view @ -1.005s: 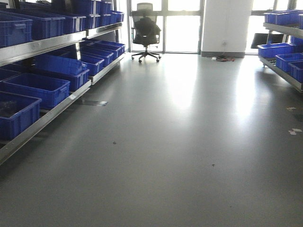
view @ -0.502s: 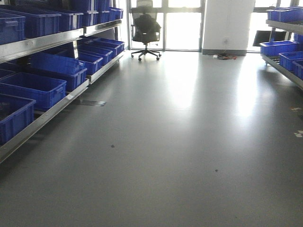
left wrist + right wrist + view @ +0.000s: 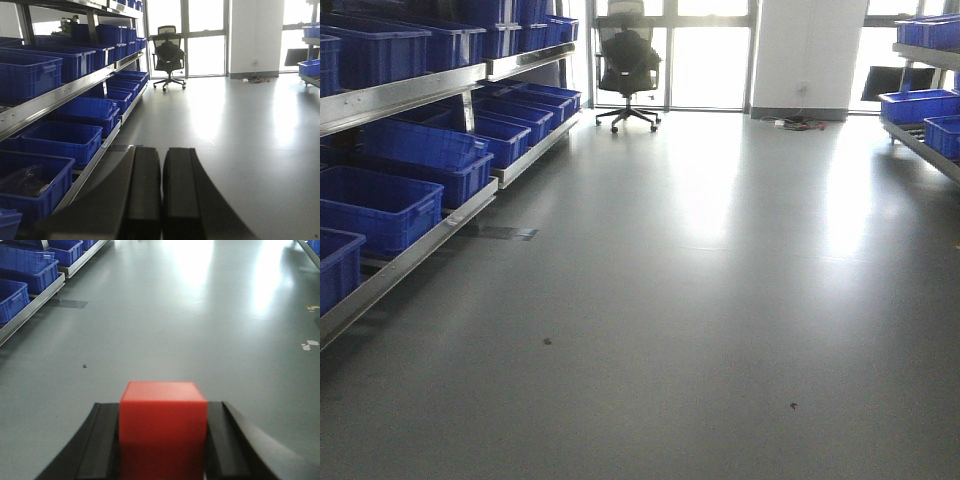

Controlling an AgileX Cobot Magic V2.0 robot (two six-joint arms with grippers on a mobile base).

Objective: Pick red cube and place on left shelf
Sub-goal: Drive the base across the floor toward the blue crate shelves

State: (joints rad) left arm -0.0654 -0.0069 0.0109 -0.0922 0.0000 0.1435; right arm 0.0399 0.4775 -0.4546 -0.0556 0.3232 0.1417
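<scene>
R tool [image 3: 163, 412] grips red cube [image 3: 163, 432]; L tool [image 3: 161, 160] closed, seemingly empty.

The front view looks tilted down along the floor [image 3: 720, 300] from well back, the left shelf [image 3: 410, 93] along its left edge and the office chair [image 3: 627, 62] far off at the top edge. The left wrist view sits low beside that shelf, facing the same chair over the pressed-together fingers of the left gripper [image 3: 161, 152]. The right wrist view tilts down at the floor over the right gripper [image 3: 162, 407] clamping the red cube [image 3: 162, 432]; the dark patch [image 3: 67, 303] near its top left corner is probably the one the front view shows.
</scene>
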